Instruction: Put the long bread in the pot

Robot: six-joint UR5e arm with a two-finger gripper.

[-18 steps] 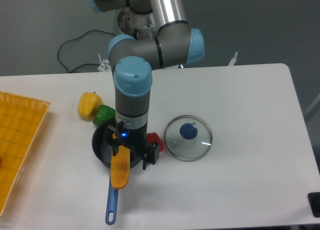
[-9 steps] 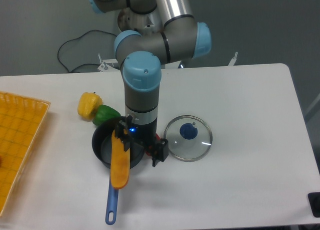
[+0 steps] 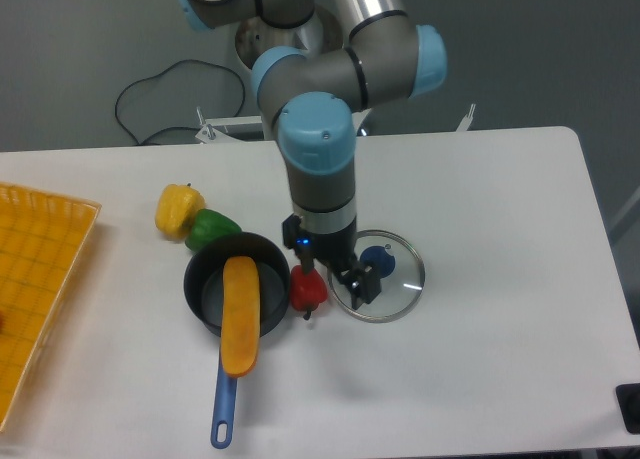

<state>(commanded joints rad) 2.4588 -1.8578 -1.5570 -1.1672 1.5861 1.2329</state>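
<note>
I see the long bread [image 3: 240, 315] lying across the pot [image 3: 207, 291], one end overhanging the handle side. Gripper [image 3: 335, 287] hangs beside it, fingers spread, holding nothing. I judge placement essentially done.

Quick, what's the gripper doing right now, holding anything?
Gripper: jaws open, holding nothing; the long bread lies across the pot.

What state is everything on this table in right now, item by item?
long bread: released, lying across the pot rim, one end sticking out over the handle.
pot: upright, uncovered.
glass lid: off the pot, flat on the table.
gripper: open, empty, above the red pepper.
yellow pepper: on the table.
green pepper: beside the pot.
</note>
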